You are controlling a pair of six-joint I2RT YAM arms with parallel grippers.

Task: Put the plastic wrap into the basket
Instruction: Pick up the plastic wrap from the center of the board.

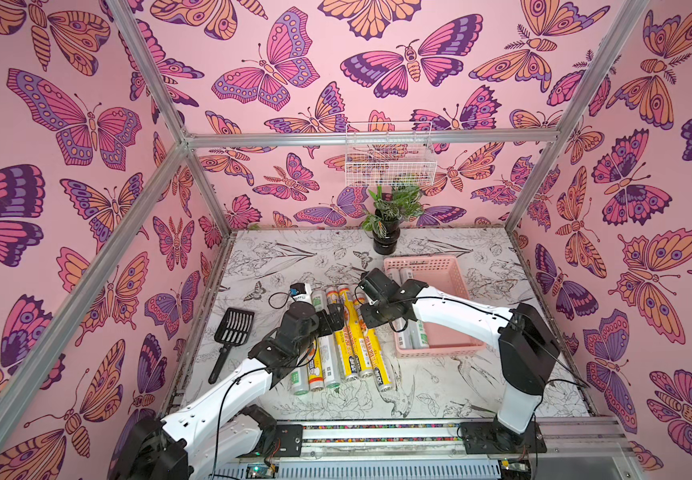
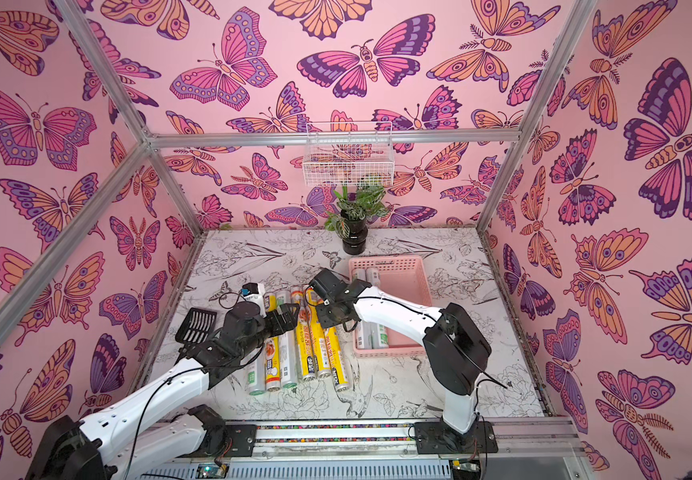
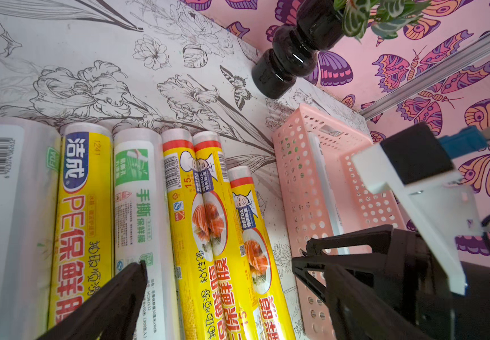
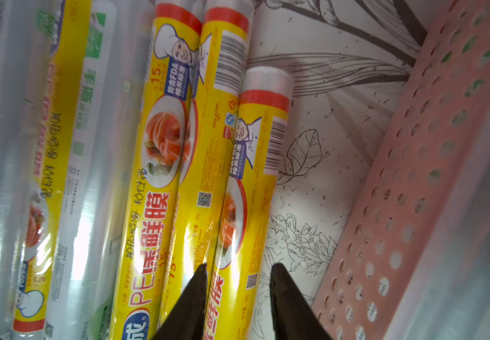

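Glossy yellow film is what the right gripper [image 4: 237,272] is open above. Its two black fingers [image 4: 285,297] are apart over the yellow roll [image 4: 255,164] at the edge of the row, and the roll lies flat on the table [image 1: 439,399]. The left gripper [image 1: 331,319] hovers just beside it over the same row, jaws spread wide and holding nothing.

The rest of the plastic wrap [image 1: 336,361] lies packed side by side on the left gripper's side of that roll, five more rolls as far as I can count. Two silvery rolls [image 1: 414,336] already lie in the pink basket [image 1: 448,262], just beyond the right gripper's outer finger.

- **Slip or tilt:** the film looks slick and the grip may be off-centre, so the long roll could droop or slide out.
- **Neighbour dragged:** the next roll touches the one at the edge and may roll along with it.
- **Crowding:** the open left gripper is near enough to be bumped.
- **Basket fit:** a skewed roll could catch on the rim.

The table is printed with black line-drawn flowers and birds, and pink butterfly walls [image 1: 86,124] enclose it on an aluminium frame [image 1: 373,139]. Well beyond both grippers stand a potted plant [image 1: 390,224] and a white wire basket [image 1: 387,162]. A black scoop [image 1: 232,328] lies outside the left gripper.
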